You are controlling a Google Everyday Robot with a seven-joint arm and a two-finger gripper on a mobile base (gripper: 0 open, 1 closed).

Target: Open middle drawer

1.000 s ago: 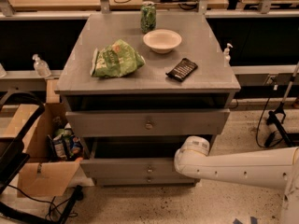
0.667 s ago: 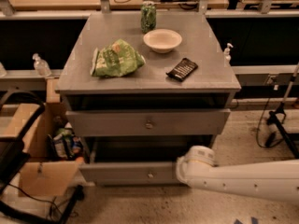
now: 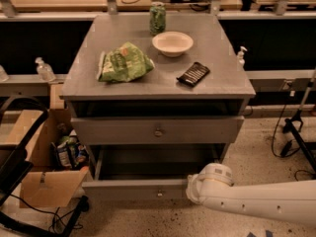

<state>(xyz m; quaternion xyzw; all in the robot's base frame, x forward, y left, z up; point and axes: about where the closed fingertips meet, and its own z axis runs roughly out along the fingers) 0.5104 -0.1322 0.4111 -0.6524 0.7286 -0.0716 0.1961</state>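
Grey wood filled the view: the top drawer (image 3: 158, 125), a flat front with a small round knob (image 3: 158, 131) at its centre, sat at 12 o'clock from the middle drawer (image 3: 128, 189) and just beneath the dark band under the cabinet top (image 3: 148, 89). We judged the middle drawer's front to be well out from the frame, since its inside showed. The middle drawer stood pulled out toward us, its dark interior open to view between the two fronts.

The gripper (image 3: 193, 190) lay at about 5 o'clock from the top knob, low at the right end of the middle drawer's front, touching it or just beside it. It tipped the white arm (image 3: 261, 201) that entered from 4 o'clock. We could not tell whether it was clamped on anything, because the rounded wrist covered it.

On the top, the green bag (image 3: 123, 63) lay at 9 o'clock, the bowl (image 3: 172, 43) at 1 o'clock, the can (image 3: 157, 18) at 12 and a dark flat packet (image 3: 193, 74) at 3, all well apart from the work.

By our reckoning the task was not yet done: the middle drawer stood well open, but the gripper was still at it. What remained was to finish drawing that front straight out and let go
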